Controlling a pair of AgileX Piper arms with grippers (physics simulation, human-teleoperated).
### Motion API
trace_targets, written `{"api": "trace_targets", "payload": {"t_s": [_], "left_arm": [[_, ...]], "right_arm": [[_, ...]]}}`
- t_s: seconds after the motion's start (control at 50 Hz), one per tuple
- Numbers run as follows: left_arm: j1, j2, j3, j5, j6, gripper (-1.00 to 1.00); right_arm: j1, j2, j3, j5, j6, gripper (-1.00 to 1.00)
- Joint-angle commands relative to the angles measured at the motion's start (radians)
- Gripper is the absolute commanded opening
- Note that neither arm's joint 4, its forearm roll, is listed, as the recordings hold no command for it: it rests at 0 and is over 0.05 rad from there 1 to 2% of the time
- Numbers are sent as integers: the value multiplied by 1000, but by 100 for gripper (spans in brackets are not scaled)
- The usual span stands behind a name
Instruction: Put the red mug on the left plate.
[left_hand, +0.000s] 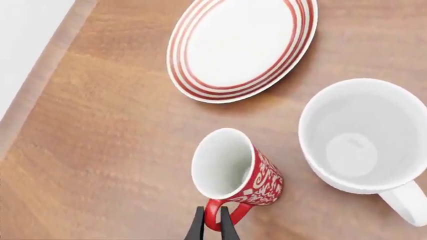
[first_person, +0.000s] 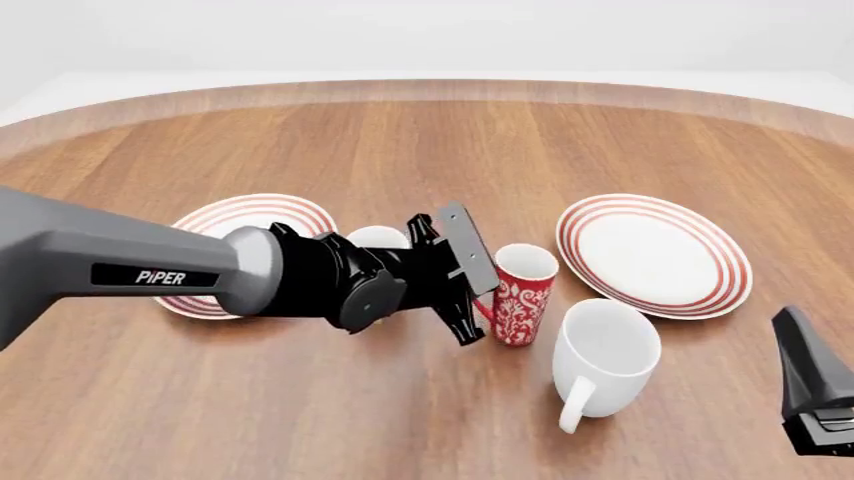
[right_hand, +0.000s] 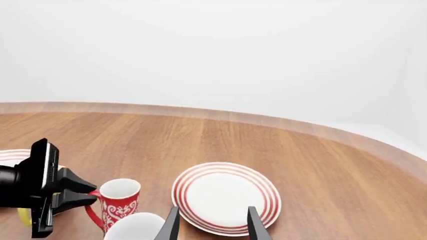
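Wooden table (first_person: 400, 140) carries everything, and the red mug (first_person: 522, 296) serves as the landmark. Far to its left lies the left plate (first_person: 220, 222), partly hidden by the left arm (first_person: 120, 265). Just left of the mug, the left hand (left_hand: 213, 226) pinches the mug's red loop handle, fingers pressed on either side. The mug stands upright on the table, off the plate. Just right and nearer sits a plain white mug (first_person: 605, 358). Farther right lies a second ringed plate (first_person: 653, 254). The right hand (right_hand: 213, 224) hangs with fingers spread, holding nothing.
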Motion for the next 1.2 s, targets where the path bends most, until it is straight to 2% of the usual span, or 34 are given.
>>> {"api": "trace_targets", "payload": {"t_s": [0.02, 0.2, 0.6, 1.2], "left_arm": [[-8, 10, 6, 5, -12, -100], [-6, -10, 13, 0, -19, -100], [39, -74, 15, -28, 18, -100], [55, -203, 49, -15, -2, -100]], "right_arm": [[0, 0, 0, -1, 0, 100], [1, 0, 0, -3, -2, 100], [5, 19, 0, -28, -10, 100], [7, 1, 0, -16, -24, 100]]}}
